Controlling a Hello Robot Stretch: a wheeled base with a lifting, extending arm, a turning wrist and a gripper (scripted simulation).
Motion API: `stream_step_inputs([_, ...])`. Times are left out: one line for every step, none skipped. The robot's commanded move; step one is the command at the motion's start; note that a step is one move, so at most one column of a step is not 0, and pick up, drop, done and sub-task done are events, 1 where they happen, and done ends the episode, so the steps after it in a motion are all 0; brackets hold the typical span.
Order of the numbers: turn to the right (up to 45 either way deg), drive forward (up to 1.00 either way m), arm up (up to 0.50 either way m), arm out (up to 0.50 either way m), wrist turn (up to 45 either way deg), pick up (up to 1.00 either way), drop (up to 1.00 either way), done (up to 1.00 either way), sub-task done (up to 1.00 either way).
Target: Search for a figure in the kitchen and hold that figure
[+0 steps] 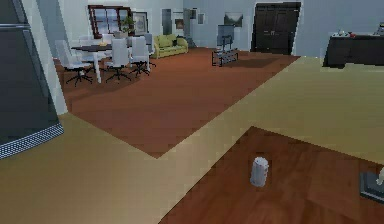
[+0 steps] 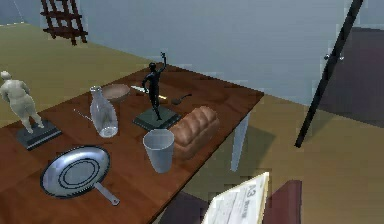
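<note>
Now, flat bases keep both upright on the tabletop [image 2: 222, 97]: dark figure [image 2: 153, 88] beside the bread [image 2: 194, 126], pale figure [image 2: 18, 100] left of the glass bottle; tool's state, cannot tell.

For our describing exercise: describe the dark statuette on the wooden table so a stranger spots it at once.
On the brown wooden table, between the clear glass bottle and the brown bread loaf, stands a slim black figure on a dark square base. The table's other figure is pale and stout.

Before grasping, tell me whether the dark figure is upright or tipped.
Upright: the dark figure stands on its square base, flat on the table.
</note>
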Motion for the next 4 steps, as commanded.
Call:
stream_step_inputs([0.0, 0.0, 0.36, 0.0, 0.0, 0.0, 0.0, 0.0, 0.0])
stream_step_inputs([0.0, 0.0, 0.0, 0.5, 0.0, 0.0, 0.0, 0.0, 0.0])
stream_step_inputs([0.0, 0.0, 0.0, 0.0, 45.0, 0.0, 0.0, 0.0, 0.0])
stream_step_inputs([0.0, 0.0, 0.0, 0.0, 45.0, 0.0, 0.0, 0.0, 0.0])
